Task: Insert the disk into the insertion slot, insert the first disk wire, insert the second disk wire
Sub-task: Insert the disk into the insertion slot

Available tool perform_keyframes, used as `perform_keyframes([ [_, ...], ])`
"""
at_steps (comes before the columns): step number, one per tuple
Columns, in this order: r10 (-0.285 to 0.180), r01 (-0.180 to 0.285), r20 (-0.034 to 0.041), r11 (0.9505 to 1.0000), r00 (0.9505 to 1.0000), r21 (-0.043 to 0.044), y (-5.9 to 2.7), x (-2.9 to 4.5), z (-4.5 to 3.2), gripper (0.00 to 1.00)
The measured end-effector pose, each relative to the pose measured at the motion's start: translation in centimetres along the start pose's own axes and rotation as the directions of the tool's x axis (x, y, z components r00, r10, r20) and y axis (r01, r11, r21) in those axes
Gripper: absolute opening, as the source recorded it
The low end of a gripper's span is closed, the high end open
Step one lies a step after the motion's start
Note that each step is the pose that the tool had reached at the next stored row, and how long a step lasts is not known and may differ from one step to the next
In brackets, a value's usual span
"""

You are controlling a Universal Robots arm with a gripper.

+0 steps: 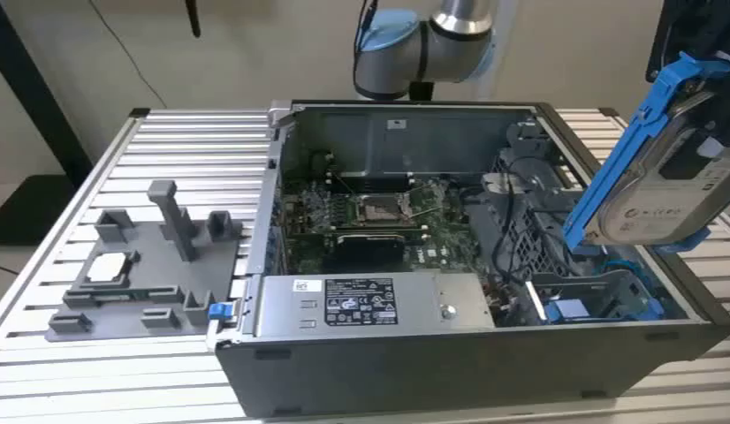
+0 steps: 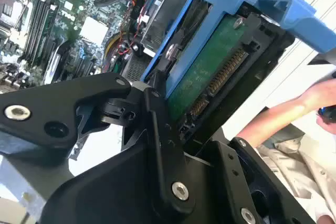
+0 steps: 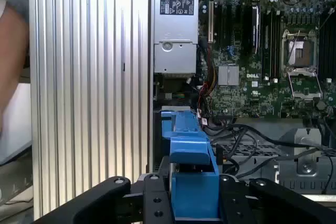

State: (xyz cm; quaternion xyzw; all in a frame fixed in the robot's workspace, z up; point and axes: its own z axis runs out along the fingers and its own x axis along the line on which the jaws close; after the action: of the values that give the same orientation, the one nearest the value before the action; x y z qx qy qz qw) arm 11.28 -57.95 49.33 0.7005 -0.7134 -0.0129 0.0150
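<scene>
We have the gripper (image 3: 194, 198) closed on the disk (image 1: 672, 185), fingers clamped on either side of its blue frame (image 3: 185, 145). The disk hangs tilted in the air at the exterior view's right, above the slot (image 1: 595, 287) in the near right corner of the case (image 1: 460, 371). It's not in yet.

Risks as we see them:
- The disk is tilted against the slot. If it goes down like this, we expect a frame edge to catch the cage rim and jam.
- Black cables (image 1: 524, 221) lie just beside the cage, loose enough to get pinched or snagged under the frame.
- We grip plastic, not metal, so side load at the rim could flex the frame or shift it in the fingers.
- The connector edge (image 2: 226, 74) is bare, so a knock on the cage would land on it.
- A person's arm (image 2: 294, 108) is near the held disk, which is a contact hazard if either moves.

Surface: the case lies open on a ribbed aluminium table (image 1: 188, 141), with a grey fixture (image 1: 141, 265) right beside it at the exterior view's left. The ribs are rigid but could let the case slide under push.

Room: plain light wall at the far side, with a dark post (image 1: 35, 88) at far left.
</scene>
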Motion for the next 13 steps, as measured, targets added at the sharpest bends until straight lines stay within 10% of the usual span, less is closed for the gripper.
perform_keyframes([
  [13, 0.0, 0.0, 0.0001, 1.0, 1.0, 0.0, -0.02, 0.01, 0.44, 0.0],
])
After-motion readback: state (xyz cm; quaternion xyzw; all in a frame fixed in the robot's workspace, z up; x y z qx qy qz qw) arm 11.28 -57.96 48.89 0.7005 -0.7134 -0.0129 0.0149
